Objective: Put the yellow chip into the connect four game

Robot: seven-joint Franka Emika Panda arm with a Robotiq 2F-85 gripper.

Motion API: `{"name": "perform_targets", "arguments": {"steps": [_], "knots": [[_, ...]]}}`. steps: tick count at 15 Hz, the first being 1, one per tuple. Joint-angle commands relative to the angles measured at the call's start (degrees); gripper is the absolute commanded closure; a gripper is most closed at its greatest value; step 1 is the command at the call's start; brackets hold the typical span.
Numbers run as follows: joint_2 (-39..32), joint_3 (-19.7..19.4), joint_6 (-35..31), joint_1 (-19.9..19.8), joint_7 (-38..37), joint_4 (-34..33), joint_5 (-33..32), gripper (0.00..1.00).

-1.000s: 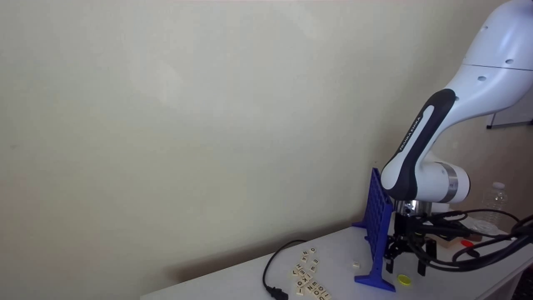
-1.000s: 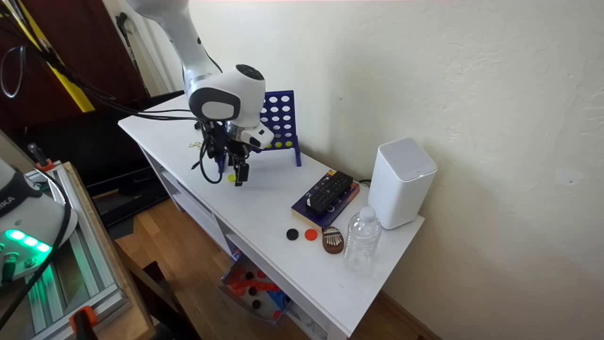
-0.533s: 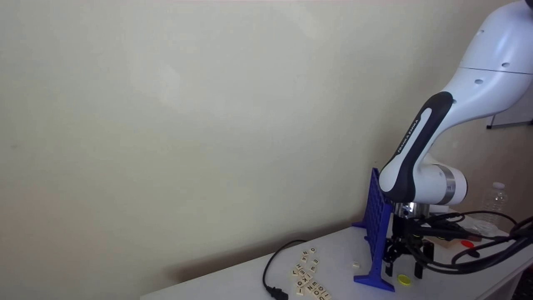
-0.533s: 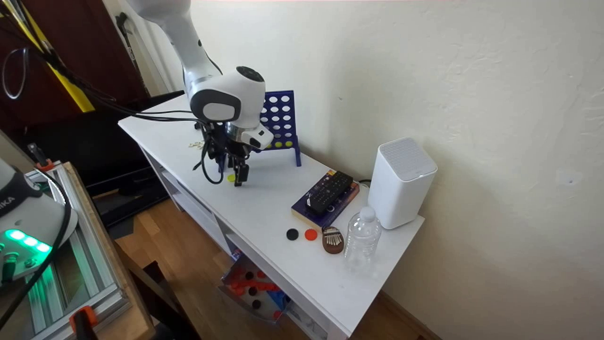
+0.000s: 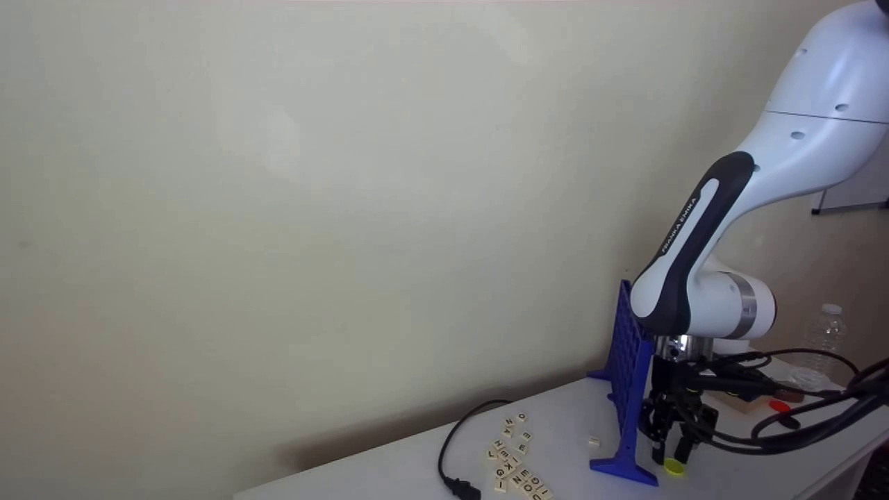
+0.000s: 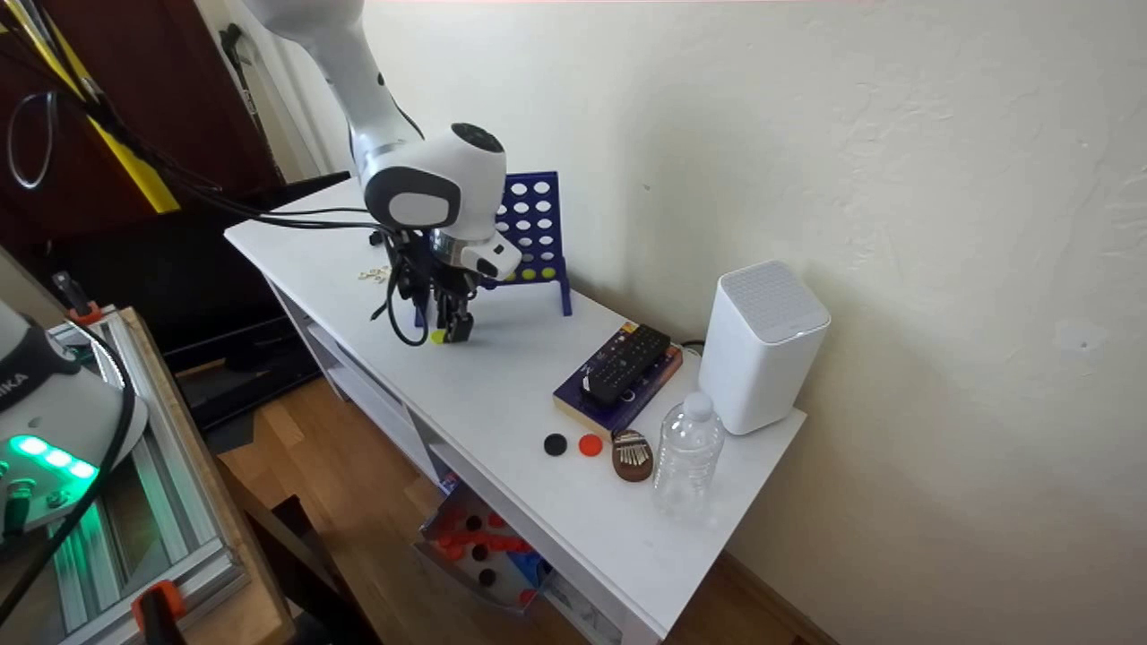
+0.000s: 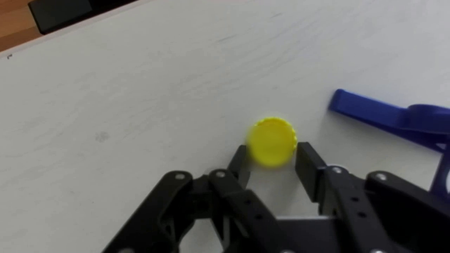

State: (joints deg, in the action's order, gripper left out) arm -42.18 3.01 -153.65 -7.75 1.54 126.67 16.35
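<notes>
Wrist view: narrowed jaws flank the yellow chip (image 7: 271, 142) at the tabletop (image 7: 123, 105); whether they grip it, I cannot tell. Reaching looks done; lifting and dropping it into the connect four game (image 5: 628, 375) remain.

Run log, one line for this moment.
gripper: fingertips flanking yellow chip, firm grip unclear | chip: on table, not inserted | connect four game: upright alongside

Pale wall (image 6: 896, 197), wooden floor (image 6: 358, 470)

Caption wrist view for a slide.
Gripper, jaws either side of the yellow chip on the white tabletop; connect four game cropped at right.
</notes>
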Motion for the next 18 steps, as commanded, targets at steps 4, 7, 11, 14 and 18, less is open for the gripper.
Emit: {"name": "perform_targets", "arguments": {"steps": [4,7,11,14,18], "knots": [[-1.1,-0.1,1.5,0.3,-0.3,-1.5,-1.6,0.45],[-1.1,-0.2,1.6,0.4,-0.4,-1.6,-1.9,0.17],[-1.3,-0.5,1.9,0.8,-0.6,-1.6,-2.6,0.1],[-1.4,-1.0,2.2,1.4,-0.8,-1.6,-3.6,0.36],[-1.4,-1.4,2.5,1.4,-0.8,-1.7,-4.7,0.63]]}}
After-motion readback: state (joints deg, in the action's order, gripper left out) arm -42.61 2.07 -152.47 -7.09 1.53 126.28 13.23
